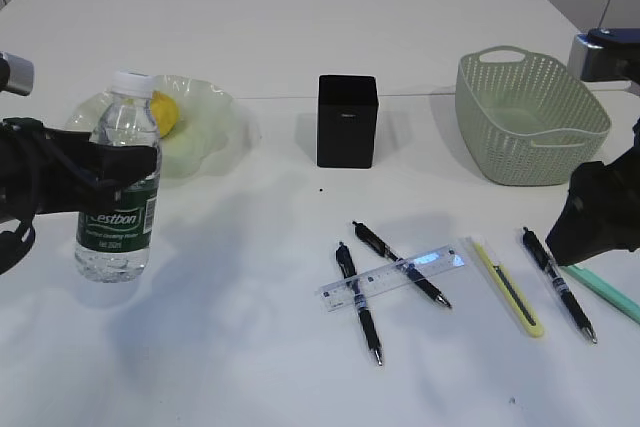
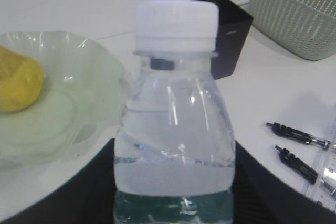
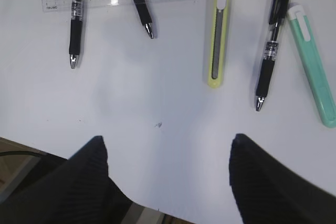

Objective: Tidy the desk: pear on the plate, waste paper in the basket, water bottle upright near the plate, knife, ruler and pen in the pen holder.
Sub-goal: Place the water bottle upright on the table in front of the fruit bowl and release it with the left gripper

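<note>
White desk [image 1: 300,37] meets what looks like pale wall panelling behind.

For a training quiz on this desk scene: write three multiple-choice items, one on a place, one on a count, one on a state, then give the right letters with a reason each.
1. Where is the pear?
A. In the basket
B. On the plate
C. Beside the ruler

2. How many black pens lie on the desk?
A. One
B. Five
C. Three

3. How does the water bottle stand?
A. Upright, between the left hand's fingers
B. Lying on its side, untouched
C. Upside down in the pen holder

Answers:
1 B: the yellow pear sits on the pale green plate.
2 C: two pens cross under the ruler, and a third lies right of the knife.
3 A: its white cap points up, and the left hand wraps its middle.
</note>
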